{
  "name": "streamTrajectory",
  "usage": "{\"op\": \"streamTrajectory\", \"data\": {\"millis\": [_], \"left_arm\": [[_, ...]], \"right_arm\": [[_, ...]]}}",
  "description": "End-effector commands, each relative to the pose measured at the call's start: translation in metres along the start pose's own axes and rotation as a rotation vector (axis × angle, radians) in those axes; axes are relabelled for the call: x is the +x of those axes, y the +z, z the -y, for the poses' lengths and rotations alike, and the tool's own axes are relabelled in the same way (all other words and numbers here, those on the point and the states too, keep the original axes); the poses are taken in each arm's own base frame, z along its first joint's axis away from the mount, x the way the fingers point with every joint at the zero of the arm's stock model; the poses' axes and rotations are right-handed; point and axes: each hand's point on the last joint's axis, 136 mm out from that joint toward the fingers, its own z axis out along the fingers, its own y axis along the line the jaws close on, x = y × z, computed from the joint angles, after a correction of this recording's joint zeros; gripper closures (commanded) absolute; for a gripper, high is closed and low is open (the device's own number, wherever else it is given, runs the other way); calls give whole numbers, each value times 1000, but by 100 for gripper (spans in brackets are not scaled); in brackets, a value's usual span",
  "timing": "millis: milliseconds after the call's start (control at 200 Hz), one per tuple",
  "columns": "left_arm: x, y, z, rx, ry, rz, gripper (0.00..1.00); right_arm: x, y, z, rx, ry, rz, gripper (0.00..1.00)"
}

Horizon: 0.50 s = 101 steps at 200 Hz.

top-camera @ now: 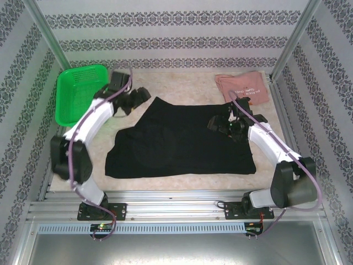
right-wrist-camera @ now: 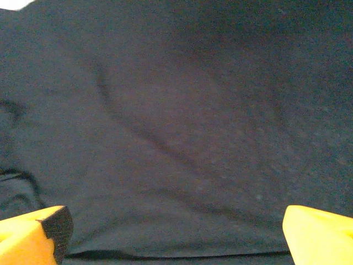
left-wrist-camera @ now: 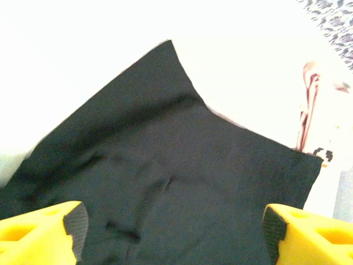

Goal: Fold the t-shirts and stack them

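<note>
Black t-shirt (top-camera: 182, 144): spread flat across the middle of the desk (top-camera: 182, 83), with a few shallow creases and one pointed corner towards the far side.
Pink t-shirt (top-camera: 242, 88): folded at the far right corner of the desk, just beside the black t-shirt's far right corner, small white text facing up.
Left pincer (left-wrist-camera: 175, 229): spread wide, nothing between its fingers, above the black t-shirt's far left edge.
Right pincer (right-wrist-camera: 176, 234): spread wide, pinching nothing, over the black t-shirt's right part.
Basket (top-camera: 80, 93): green, far left on the desk, apart from both t-shirts.
</note>
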Motion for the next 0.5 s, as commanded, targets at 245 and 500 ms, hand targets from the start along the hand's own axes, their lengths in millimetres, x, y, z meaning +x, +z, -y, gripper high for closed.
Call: {"op": "streamTrajectory", "data": {"millis": [245,500], "left_arm": [[6,117,-41,-58,215,-294,32],[-2,147,-58,-108,197,-239,35]], "right_arm": [[20,-26,-33,-161,-80,-22,2],[27,-27,-31,-169,-55,-24,2]]}}
